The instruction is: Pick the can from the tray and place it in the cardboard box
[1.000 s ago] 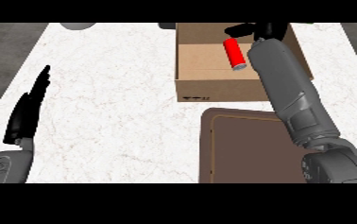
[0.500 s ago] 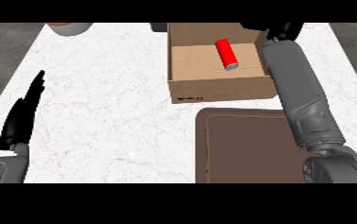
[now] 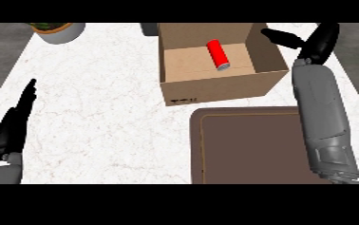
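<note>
Released a moment ago, the red can lies in the cardboard box while the right hand, fingers spread and empty, draws clear beside it, leaving only retreat.

The can lies on its side in the cardboard box, which stands on the counter behind the tray. A plant pot sits at the far left corner. The right hand hangs right of the box; the left hand rests at the left edge.
</note>
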Controlling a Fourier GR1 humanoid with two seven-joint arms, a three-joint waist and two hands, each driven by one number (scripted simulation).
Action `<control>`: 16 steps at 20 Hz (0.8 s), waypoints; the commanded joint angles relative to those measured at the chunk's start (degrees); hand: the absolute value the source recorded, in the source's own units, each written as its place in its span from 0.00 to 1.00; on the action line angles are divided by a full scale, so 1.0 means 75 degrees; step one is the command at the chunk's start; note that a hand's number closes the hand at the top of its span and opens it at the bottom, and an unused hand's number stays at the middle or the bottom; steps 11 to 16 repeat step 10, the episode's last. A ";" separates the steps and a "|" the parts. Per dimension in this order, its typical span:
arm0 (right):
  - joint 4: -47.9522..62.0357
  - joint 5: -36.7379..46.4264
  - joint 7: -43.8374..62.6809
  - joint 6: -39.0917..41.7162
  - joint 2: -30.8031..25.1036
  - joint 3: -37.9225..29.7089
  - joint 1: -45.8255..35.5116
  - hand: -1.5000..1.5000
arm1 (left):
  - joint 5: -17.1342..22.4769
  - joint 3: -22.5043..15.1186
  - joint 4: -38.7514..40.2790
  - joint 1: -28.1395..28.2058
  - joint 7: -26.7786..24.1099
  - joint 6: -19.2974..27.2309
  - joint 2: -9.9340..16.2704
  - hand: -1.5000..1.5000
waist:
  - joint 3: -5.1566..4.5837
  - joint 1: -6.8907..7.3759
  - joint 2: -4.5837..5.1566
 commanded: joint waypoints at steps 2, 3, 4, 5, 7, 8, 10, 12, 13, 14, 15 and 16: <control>-0.2392 -0.0067 0.0922 0.0945 0.0046 0.0483 0.1608 0.00 | 0.0109 0.0253 0.0187 0.0030 -0.0067 -0.0171 0.0180 0.50 | -0.0008 -0.0144 -0.0046; -0.2655 -0.0280 0.0434 0.1197 -0.0078 0.0387 0.2261 0.00 | 0.0051 0.0180 -0.0061 0.0470 -0.0208 0.0021 -0.0026 0.50 | -0.0005 -0.0175 -0.0069; -0.3073 -0.0523 0.0301 0.1382 -0.0133 0.0322 0.2670 0.00 | -0.0048 0.0043 -0.0104 0.0101 0.0065 0.0004 -0.0049 0.50 | 0.0000 -0.0150 -0.0030; -0.3781 -0.0426 0.0620 0.1480 0.0144 0.0536 0.3093 0.00 | 0.0025 0.0179 -0.0069 0.0153 0.0159 -0.0059 0.0062 0.50 | -0.0005 -0.0171 -0.0047; -0.4689 -0.0499 0.1262 0.2291 -0.0299 0.0643 0.3493 0.00 | -0.0005 0.0096 -0.0182 -0.0017 0.0239 -0.0096 0.0000 0.50 | -0.0004 -0.0074 -0.0006; -0.5284 -0.0427 0.1412 0.2332 0.0054 0.0843 0.4044 0.00 | 0.0143 0.0295 -0.0033 0.0044 0.0085 -0.0313 0.0237 0.50 | -0.0007 -0.0090 -0.0011; -0.5998 -0.0780 0.1532 0.3200 -0.0287 0.0817 0.4714 0.00 | -0.0148 0.0102 -0.0057 0.0011 0.0065 -0.0022 0.0042 0.50 | -0.0006 -0.0118 -0.0007; -0.5998 -0.0780 0.1532 0.3200 -0.0287 0.0817 0.4714 0.00 | -0.0148 0.0102 -0.0057 0.0011 0.0065 -0.0022 0.0042 0.50 | -0.0006 -0.0118 -0.0007; -0.5998 -0.0780 0.1532 0.3200 -0.0287 0.0817 0.4714 0.00 | -0.0148 0.0102 -0.0057 0.0011 0.0065 -0.0022 0.0042 0.50 | -0.0006 -0.0118 -0.0007; -0.5998 -0.0780 0.1532 0.3200 -0.0287 0.0817 0.4714 0.00 | -0.0148 0.0102 -0.0057 0.0011 0.0065 -0.0022 0.0042 0.50 | -0.0006 -0.0118 -0.0007; -0.5998 -0.0780 0.1532 0.3200 -0.0287 0.0817 0.4714 0.00 | -0.0148 0.0102 -0.0057 0.0011 0.0065 -0.0022 0.0042 0.50 | -0.0006 -0.0118 -0.0007; -0.5998 -0.0780 0.1532 0.3200 -0.0287 0.0817 0.4714 0.00 | -0.0148 0.0102 -0.0057 0.0011 0.0065 -0.0022 0.0042 0.50 | -0.0006 -0.0118 -0.0007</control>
